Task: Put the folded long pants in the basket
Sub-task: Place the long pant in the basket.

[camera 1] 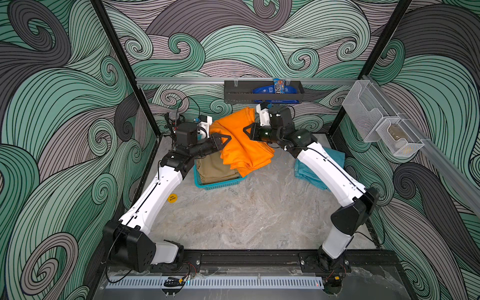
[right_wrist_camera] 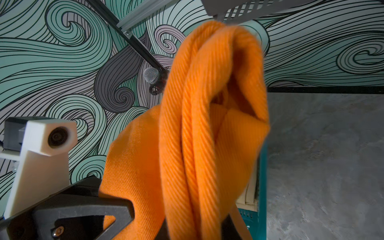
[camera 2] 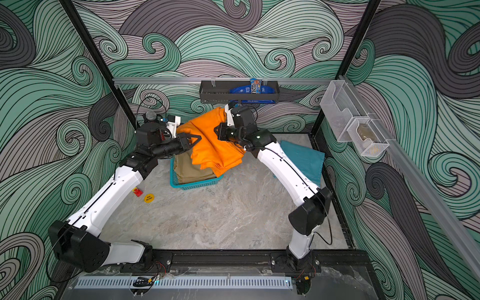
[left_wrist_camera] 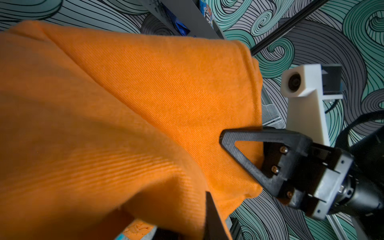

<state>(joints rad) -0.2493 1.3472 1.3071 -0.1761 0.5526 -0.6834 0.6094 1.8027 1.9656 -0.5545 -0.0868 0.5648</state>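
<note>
Orange pants: held up off the table in the centre of both top views, stretched between the two arms. Upper end just below the black wall tray. Lower end, with fanned layers, drooping over the right side of the basket and covering that rim; cannot tell whether touching it.

Pinched at the left edge by the left gripper, with jaws clamped on the cloth. Pinched at the right edge by the right gripper, likewise clamped on the cloth.

In the left wrist view: orange cloth across the left and centre of the frame, with the right gripper closed over its edge at centre right.

In the right wrist view: a thick roll of the same cloth hanging down the middle of the frame, gripped at lower left by the left gripper, with a strip of turquoise basket wall at lower right.

Under the orange cloth, left of centre: basket standing on the marble table, with the khaki pants lying flat inside.

At centre right: teal pants, folded on the table, well apart from the basket, partly hidden by the right arm.

Further out: a yellow disc on the table to the lower left of the basket; white wire-mesh bins on the rail at upper right.
</note>
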